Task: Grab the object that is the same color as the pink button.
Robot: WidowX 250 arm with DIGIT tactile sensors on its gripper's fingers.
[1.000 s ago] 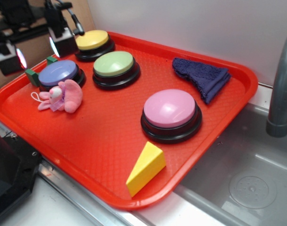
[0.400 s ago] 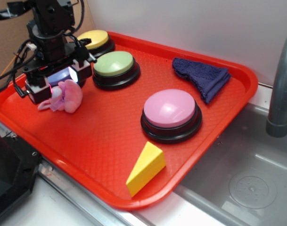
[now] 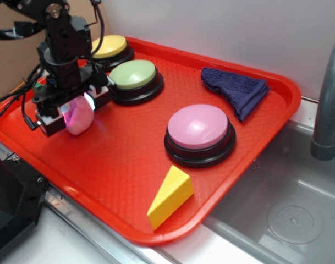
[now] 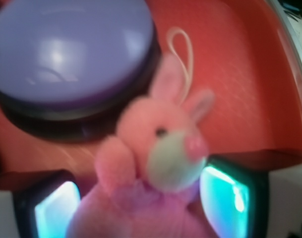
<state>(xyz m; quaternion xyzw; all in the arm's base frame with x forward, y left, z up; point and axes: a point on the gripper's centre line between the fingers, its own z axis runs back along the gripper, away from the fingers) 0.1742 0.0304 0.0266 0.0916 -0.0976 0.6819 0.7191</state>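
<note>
Bunny (image 4: 158, 163) lies between the spread gripper (image 3: 72, 114) pads, ears toward the tray (image 3: 128, 165) rim, lilac button (image 4: 71, 54) touching beside; pink button (image 3: 199, 127) well apart

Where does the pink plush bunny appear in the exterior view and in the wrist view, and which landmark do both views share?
Exterior: pink plush bunny at left on the red tray, mostly hidden between the end effector fingers.
Wrist: it fills the lower centre, face toward the camera, loop string pointing up.
Shared landmark: the red tray, also behind the bunny in the wrist view; the lilac-blue button shows only there.
</note>
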